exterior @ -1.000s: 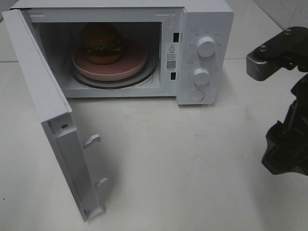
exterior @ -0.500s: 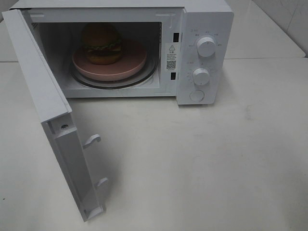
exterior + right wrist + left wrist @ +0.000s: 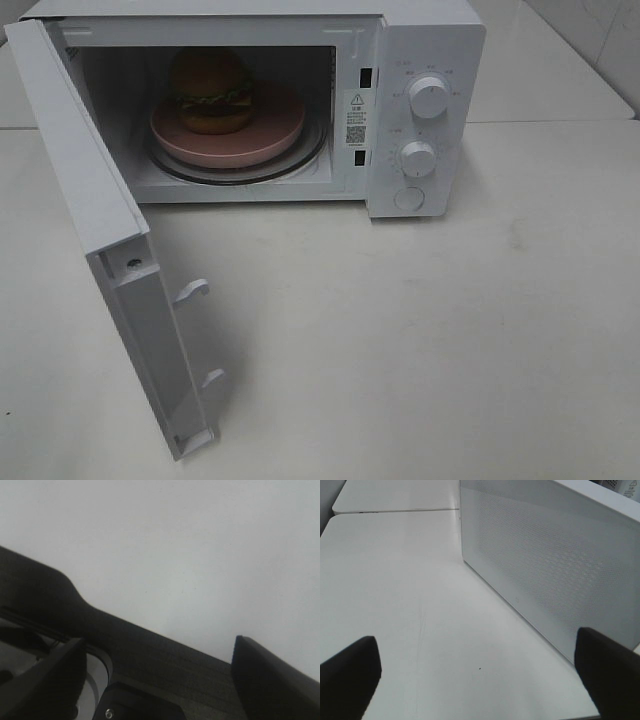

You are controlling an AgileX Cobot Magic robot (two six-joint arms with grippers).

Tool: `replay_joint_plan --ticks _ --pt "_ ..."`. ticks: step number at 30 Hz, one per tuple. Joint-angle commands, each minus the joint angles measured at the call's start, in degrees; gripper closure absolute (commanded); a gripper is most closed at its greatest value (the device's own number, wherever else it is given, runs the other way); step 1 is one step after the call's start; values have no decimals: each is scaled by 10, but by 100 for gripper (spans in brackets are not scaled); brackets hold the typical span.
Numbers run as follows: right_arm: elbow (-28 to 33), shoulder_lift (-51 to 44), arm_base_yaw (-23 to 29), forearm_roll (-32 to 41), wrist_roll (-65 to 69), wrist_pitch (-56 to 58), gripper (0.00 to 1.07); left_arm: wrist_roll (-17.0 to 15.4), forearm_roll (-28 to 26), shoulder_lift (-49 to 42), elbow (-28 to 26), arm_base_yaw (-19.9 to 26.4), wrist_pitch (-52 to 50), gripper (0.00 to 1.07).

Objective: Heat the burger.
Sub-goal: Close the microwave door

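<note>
Both jaws gaping, empty. I'm lining left gripper (image 3: 477, 677) behind door (image 3: 545, 565), aiming a flat push near its free edge; burger (image 3: 211, 92) inside.

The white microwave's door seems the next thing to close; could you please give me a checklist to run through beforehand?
1. Small brown-bunned burger sits on the round salmon-pink dish: ok.
2. Dish fully inside the white microwave, on the glass turntable: ok.
3. No arm in the swing path of the white door in the high view: ok.
4. Left jaws open, empty: ok.
5. Right jaws open, empty: ok.
6. Door shut: not ok, it stands wide open.
</note>
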Motion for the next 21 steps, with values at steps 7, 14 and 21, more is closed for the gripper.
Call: replay_joint_plan --ticks 7,14,21 --pt "17 -117 -75 1 7 -5 31 2 -3 -10 1 -1 -1 6" --pt "19 -218 -132 5 20 -38 31 2 -3 -10 1 -1 -1 6" --pt "38 -285 -171 21 19 -84 31 2 -3 -10 1 -1 -1 6"
